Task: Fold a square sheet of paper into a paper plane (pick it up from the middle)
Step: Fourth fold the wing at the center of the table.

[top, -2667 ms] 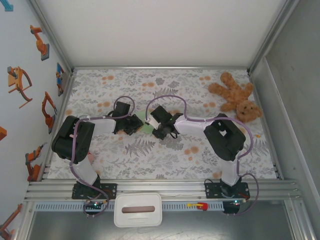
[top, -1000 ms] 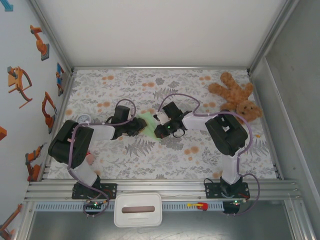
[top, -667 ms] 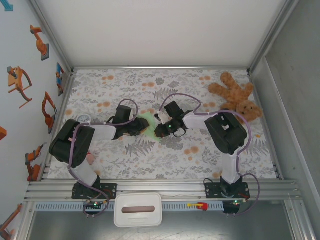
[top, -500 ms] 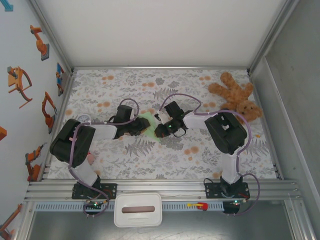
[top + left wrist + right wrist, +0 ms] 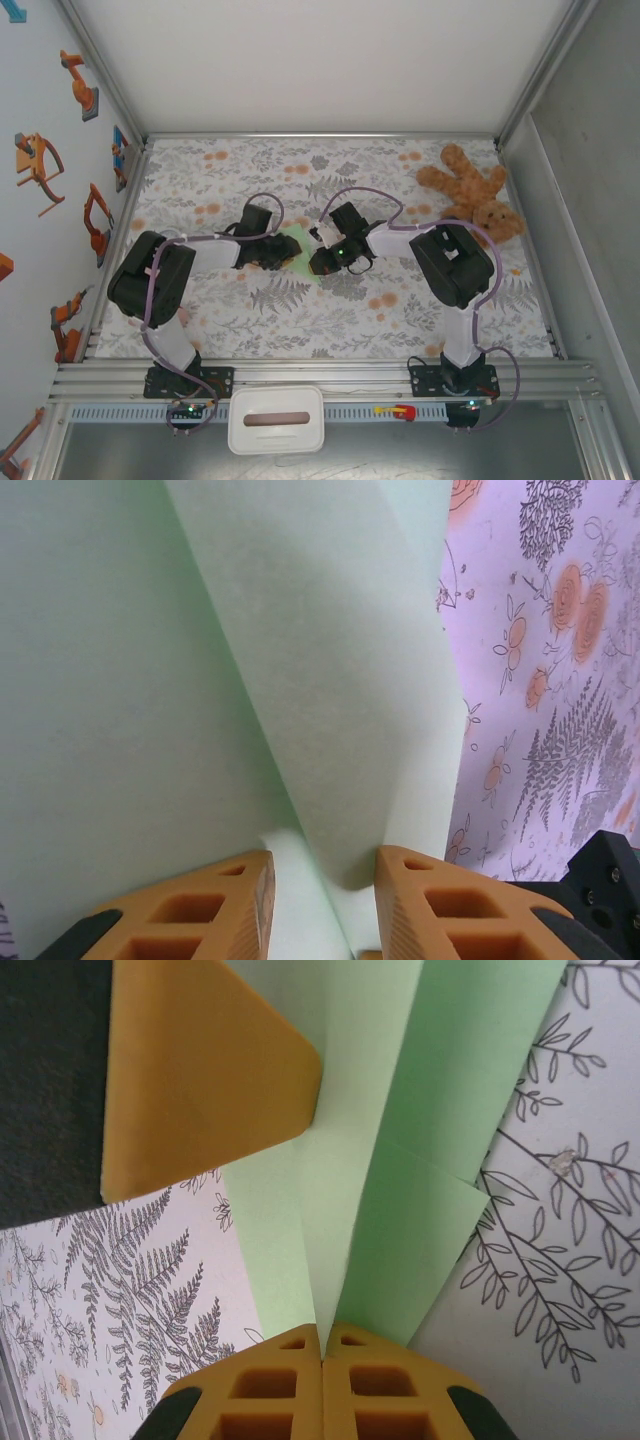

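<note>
The pale mint-green paper (image 5: 298, 246) lies folded at mid table between both grippers. It has a central crease and wing flaps, the paper plane (image 5: 420, 1240); the sheet's square outline is out of view. In the right wrist view my right gripper (image 5: 322, 1338) is shut on the raised central crease. My left gripper (image 5: 322, 875) is open, its two orange fingertips either side of a lifted fold of the paper (image 5: 330, 680). From above, the left gripper (image 5: 283, 252) and right gripper (image 5: 318, 262) face each other across the paper. One left finger (image 5: 200, 1070) rests on the paper.
A brown teddy bear (image 5: 470, 195) lies at the back right of the floral tablecloth (image 5: 400, 310). A white box (image 5: 276, 420) sits on the front rail between the arm bases. Metal frame walls close in the table's sides and back.
The left gripper has slid right, closer onto the paper. The right gripper has held its place, now shut on the crease.
</note>
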You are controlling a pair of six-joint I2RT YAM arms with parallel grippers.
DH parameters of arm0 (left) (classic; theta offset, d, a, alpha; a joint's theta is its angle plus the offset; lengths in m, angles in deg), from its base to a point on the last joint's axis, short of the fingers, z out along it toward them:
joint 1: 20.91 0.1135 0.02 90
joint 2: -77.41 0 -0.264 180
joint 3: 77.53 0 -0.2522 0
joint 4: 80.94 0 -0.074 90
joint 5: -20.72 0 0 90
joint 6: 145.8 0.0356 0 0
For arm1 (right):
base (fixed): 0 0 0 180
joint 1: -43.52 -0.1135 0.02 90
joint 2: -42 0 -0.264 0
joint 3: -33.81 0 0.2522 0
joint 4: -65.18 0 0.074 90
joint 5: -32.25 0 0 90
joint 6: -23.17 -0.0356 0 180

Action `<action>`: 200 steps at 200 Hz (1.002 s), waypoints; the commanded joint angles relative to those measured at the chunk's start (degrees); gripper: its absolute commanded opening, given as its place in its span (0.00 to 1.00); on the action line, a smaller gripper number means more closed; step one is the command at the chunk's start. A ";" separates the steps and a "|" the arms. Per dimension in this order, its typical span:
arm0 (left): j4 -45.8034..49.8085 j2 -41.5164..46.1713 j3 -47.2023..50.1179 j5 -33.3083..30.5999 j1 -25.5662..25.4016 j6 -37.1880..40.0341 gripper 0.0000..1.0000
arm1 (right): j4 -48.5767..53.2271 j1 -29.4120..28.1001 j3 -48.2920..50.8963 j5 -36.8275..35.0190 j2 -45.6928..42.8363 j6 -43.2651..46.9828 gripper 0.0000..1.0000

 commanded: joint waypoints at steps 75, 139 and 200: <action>13.40 -4.85 -4.91 -4.59 -0.64 2.39 0.35 | 1.37 1.04 1.16 0.91 0.86 -1.54 0.08; 21.18 -8.70 -7.80 -6.82 -0.70 2.63 0.36 | 0.05 1.98 2.43 5.29 -1.54 -3.90 0.15; 23.40 -10.26 -9.10 -6.99 -0.72 2.89 0.36 | 0.14 2.60 3.14 7.29 -0.57 -4.03 0.13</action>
